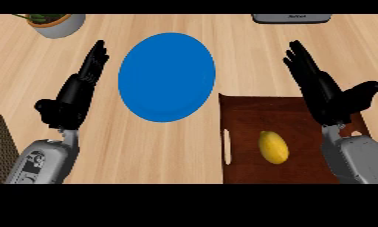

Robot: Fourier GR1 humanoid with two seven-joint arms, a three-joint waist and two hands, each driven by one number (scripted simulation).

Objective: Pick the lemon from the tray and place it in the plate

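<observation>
Pale wooden counter under blue plate, brown tray with lemon; both hands spread.

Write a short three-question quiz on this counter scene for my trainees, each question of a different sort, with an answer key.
1. True or false: the lemon already lies in the blue plate.
2. Which hand is nearer the brown tray? A. left hand B. right hand
3. Fill in: at the view's top left corner stands a ____.

Key
1. False. The lemon lies in the tray, to the right of the plate.
2. B. The right hand hangs over the tray's right side, fingers straight; the left hand is open too, left of the plate.
3. Plant pot.
</observation>
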